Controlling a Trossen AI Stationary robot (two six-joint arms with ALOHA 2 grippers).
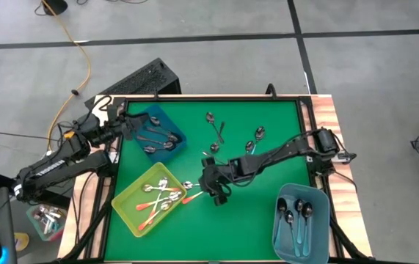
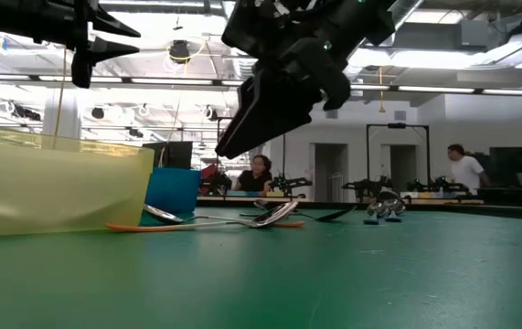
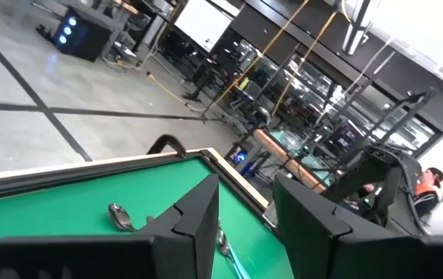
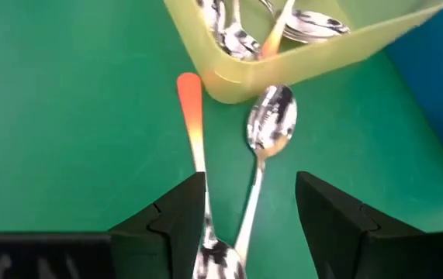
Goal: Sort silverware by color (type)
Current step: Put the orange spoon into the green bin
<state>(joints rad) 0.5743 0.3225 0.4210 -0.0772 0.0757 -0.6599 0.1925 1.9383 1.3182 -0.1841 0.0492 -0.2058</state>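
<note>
right tool (image 4: 248,232): fingers parted, empty, above two orange-handled spoons (image 4: 194,128) | left tool (image 3: 244,225): parted, empty, over blue bin (image 1: 166,126)

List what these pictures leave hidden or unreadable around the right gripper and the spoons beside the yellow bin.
- Right wrist view: the two orange-handled spoons run out of frame between the right gripper's open fingers.
- High view: the right gripper covers those spoons' near ends.
- Low view: the yellow bin's cloudy wall hides its contents.
- Left wrist view: the blue bin is out of frame.
</note>
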